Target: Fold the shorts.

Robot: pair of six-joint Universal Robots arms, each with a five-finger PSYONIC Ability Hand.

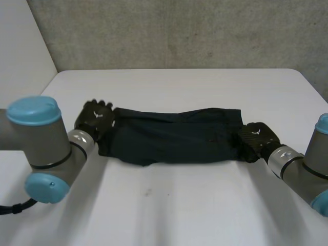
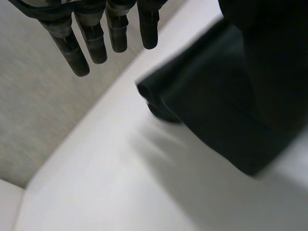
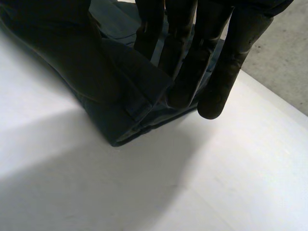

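Dark navy shorts (image 1: 174,136) lie folded into a long band across the middle of the white table (image 1: 179,205). My left hand (image 1: 95,118) hovers at the band's left end. In the left wrist view its fingers (image 2: 91,38) hang straight above bare table, apart from the shorts (image 2: 226,101) beside them. My right hand (image 1: 259,138) is at the band's right end. In the right wrist view its fingers (image 3: 216,57) close against the end edge of the shorts (image 3: 120,96), pinching the cloth, which bunches up under the palm.
A grey wall (image 1: 179,31) runs behind the table's far edge. Bare white tabletop stretches in front of the shorts and beyond them. Both grey arms come in low from the near corners.
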